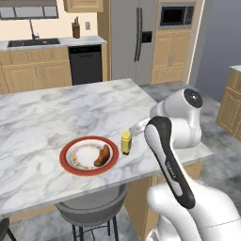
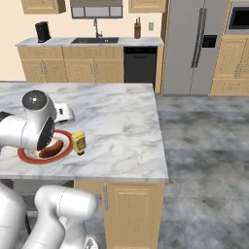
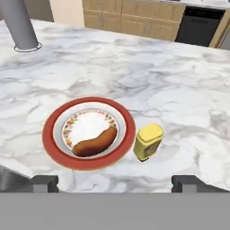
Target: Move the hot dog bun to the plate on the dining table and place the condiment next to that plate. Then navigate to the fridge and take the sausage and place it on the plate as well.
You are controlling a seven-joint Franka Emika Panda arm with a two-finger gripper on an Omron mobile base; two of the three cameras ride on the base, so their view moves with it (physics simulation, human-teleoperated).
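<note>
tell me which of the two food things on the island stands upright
The yellow condiment bottle stands upright on the marble, just beside the red-rimmed plate. The brown hot dog bun lies flat on the plate itself.

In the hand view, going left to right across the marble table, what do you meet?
Grey post at far left → red-rimmed plate → hot dog bun lying on the plate's right half → yellow condiment bottle standing just right of the plate.
</note>
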